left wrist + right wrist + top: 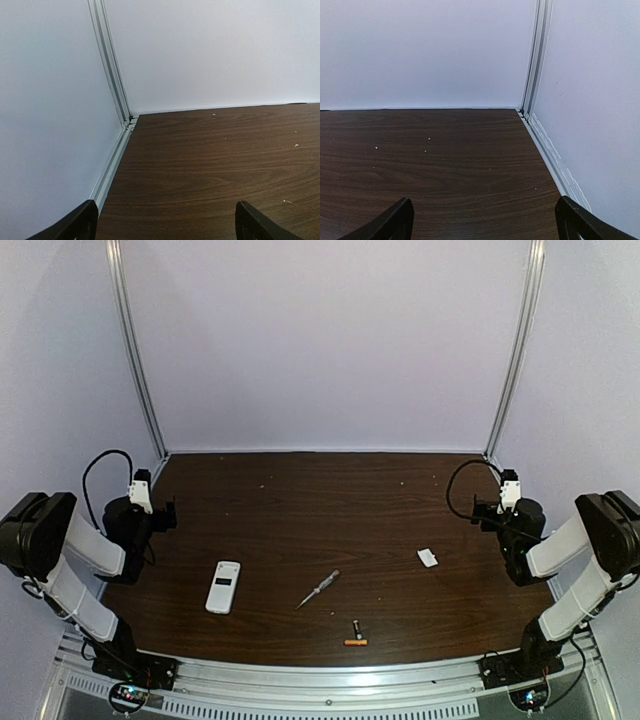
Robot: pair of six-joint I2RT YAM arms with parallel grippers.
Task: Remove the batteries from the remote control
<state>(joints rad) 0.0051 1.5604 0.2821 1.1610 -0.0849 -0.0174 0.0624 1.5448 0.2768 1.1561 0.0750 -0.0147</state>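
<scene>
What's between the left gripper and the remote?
Nothing visible. The left gripper, open, is at the left side of the table. The remote lies nearer the front edge. The screwdriver is right of the remote, off that path.

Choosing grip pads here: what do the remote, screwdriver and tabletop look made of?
Remote control: probably plastic, plain matte white shell. Screwdriver: slim silvery shaft suggests metal; too small to be sure. Table: wood or wood-look laminate, dark brown grain lines, faint sheen.
</scene>
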